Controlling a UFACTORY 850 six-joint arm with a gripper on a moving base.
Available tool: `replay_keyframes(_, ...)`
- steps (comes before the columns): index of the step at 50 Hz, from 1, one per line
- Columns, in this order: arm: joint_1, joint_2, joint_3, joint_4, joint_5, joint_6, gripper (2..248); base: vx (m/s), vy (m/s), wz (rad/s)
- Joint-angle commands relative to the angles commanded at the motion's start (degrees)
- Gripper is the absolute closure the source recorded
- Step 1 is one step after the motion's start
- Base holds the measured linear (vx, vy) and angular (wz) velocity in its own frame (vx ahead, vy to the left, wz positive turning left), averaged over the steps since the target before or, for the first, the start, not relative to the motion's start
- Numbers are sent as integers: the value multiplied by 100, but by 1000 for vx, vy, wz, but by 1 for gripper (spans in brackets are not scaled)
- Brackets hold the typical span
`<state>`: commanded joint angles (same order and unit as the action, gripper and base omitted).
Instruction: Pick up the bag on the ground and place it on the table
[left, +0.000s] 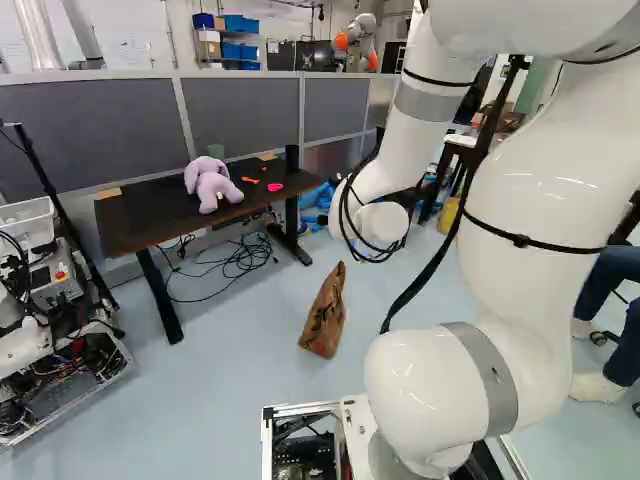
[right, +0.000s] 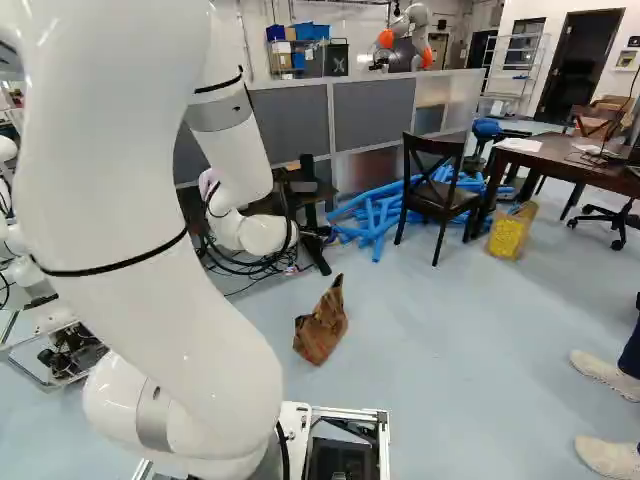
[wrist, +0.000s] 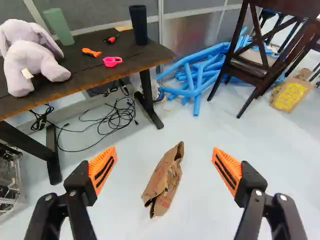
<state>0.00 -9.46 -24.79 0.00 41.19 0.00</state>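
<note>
In the wrist view the gripper is open, its orange-padded fingers wide apart with nothing gripped. Between and beyond them, a crumpled brown paper bag stands on the floor, untouched. The bag is right of the dark table in the left base view; in the right base view the bag is just right of the arm. The dark table carries a lilac plush toy and small orange and pink items. The arm's wrist hides the gripper in both base views.
Black cables lie under the table beside its leg. Blue tubes, a dark chair and a yellow-marked bag stand farther right. Equipment is at the far left. Another robot is behind the partition.
</note>
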Motion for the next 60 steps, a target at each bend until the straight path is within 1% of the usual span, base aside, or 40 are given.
replay_keyframes(31, 0, -1238, -964, 0, -499, 0, 3, 0, 0, 0)
replay_keyframes(60, 0, -2300, -1893, 26, -995, 0, 3, 0, 0, 0)
